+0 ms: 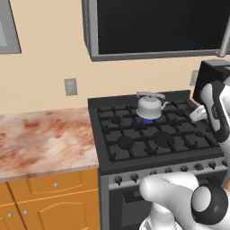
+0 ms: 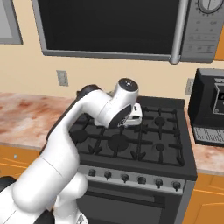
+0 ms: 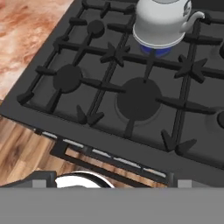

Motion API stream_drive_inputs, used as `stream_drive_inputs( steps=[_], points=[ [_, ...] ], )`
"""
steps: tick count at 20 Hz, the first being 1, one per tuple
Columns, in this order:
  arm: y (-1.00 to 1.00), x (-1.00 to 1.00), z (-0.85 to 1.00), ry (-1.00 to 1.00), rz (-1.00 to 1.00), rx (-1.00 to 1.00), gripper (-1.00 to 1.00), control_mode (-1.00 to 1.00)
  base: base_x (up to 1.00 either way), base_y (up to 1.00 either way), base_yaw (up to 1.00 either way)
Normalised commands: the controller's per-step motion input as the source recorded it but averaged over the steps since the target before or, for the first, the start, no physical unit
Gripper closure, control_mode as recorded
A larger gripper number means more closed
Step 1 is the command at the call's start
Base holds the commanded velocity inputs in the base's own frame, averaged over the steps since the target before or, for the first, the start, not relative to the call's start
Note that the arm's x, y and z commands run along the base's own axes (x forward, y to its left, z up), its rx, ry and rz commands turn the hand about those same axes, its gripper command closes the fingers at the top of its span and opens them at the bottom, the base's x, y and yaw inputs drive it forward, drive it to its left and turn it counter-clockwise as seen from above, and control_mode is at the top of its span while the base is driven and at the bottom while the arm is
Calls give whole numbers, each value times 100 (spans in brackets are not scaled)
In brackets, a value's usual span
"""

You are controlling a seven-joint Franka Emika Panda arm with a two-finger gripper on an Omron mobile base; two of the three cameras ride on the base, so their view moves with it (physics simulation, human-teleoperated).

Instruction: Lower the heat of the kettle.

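Kettle [image 3: 162,24] sits ahead of our claw [image 2: 136,113] on a rear burner [image 3: 155,49] showing blue flame; we hover spread and empty, since knobs [image 2: 124,177] below control heat.

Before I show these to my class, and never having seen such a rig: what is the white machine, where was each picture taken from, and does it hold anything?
It is a white robot arm on a driving base, in a rendered kitchen. Two pictures come from cameras on the base, behind the arm to its left and right. The third looks down from the hand. A kettle stands on a back burner of the stove, a blue flame beneath it. Knobs line the stove's front. A coffee machine stands on the right. The gripper is open and holds nothing.
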Motion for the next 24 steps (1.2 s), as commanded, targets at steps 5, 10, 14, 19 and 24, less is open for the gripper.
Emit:
stream_drive_inputs(
  steps=[5, 10, 14, 19, 24],
  points=[
    [-1, -15, -7, -6, 14, -2, -100, -100, 0, 0, 0],
    [-1, -2, -16, -3, 2, -3, -100, -100, 0, 0, 0],
    [0, -21, -25, -9, 8, -8, -100, -100, 0, 0, 0],
    [0, -18, -20, -9, 12, -8, -100, -100, 0, 0, 0],
    [-6, -8, -19, -8, 14, -7, -100, -100, 0, 0, 0]
  ],
)
